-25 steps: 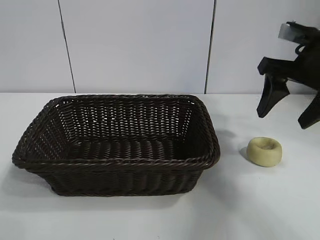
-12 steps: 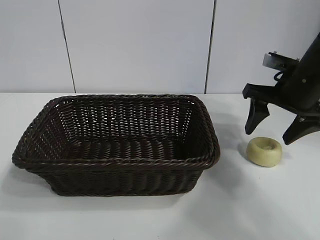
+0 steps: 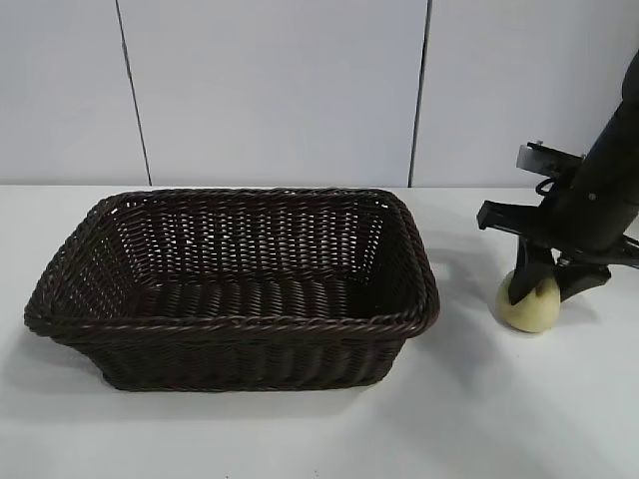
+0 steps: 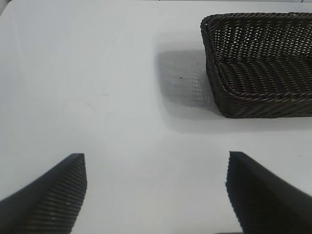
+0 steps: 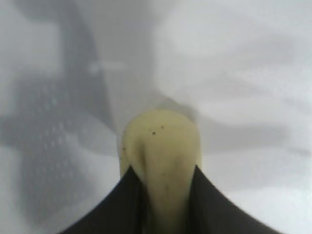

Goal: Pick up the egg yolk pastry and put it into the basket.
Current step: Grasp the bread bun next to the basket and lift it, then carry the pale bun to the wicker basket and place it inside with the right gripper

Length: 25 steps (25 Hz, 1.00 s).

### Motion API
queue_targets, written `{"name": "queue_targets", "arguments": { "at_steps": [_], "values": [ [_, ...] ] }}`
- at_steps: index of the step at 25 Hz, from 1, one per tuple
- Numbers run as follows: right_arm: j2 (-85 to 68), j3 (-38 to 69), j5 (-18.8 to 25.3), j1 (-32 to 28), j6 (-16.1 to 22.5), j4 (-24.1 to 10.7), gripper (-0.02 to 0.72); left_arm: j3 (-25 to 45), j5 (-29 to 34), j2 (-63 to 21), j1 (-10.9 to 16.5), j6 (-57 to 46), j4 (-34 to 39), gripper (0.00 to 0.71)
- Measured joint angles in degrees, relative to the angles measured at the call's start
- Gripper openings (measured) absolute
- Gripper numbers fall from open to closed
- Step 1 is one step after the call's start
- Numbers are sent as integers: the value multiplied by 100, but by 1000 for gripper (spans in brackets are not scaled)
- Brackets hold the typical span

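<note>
One pastry (image 3: 530,307), one basket (image 3: 232,284)

The right gripper (image 3: 547,287) pointed steeply down at the table's right side, its fingers (image 5: 122,204) pinched together on the pastry (image 3: 531,305), seemingly squashing it. The left gripper (image 4: 156,195) hung with fingers spread wide apart.
</note>
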Motion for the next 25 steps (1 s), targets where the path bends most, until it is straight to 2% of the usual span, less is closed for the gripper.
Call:
{"name": "queue_targets", "arguments": {
  "at_steps": [4, 13, 17, 21, 25],
  "values": [
    [-400, 0, 128, 0, 14, 0, 45, 0, 0, 0, 0, 0, 0, 571],
    [-1919, 0, 664, 223, 18, -11, 41, 0, 0, 0, 0, 0, 0, 571],
    [-2185, 0, 713, 671, 18, 1, 41, 0, 0, 0, 0, 0, 0, 571],
    [-2191, 0, 700, 1285, 18, 168, 40, 0, 0, 0, 0, 0, 0, 571],
    [-2191, 5, 357, 1969, 37, 385, 38, 0, 0, 0, 0, 0, 0, 571]
  ]
}}
